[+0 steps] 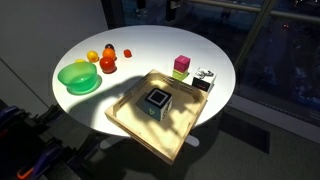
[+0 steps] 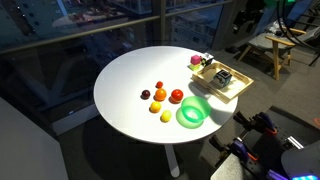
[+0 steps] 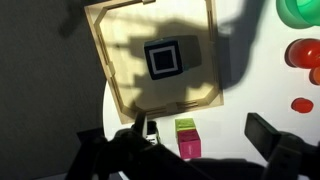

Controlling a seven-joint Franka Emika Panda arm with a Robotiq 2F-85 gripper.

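Observation:
In the wrist view my gripper is open and holds nothing, its two dark fingers standing wide apart high above the white table. Below and between them stands a block stack, pink on green. A black-and-white block is half hidden by the left finger. Further up lies a wooden tray with a black-and-white cube inside. Both exterior views show the tray, its cube and the green-pink stack. The gripper itself is near the top of both.
A green bowl sits near the edge of the round table. Beside it lie several small fruits: an orange, a red one and a yellow one. Windows and furniture surround the table.

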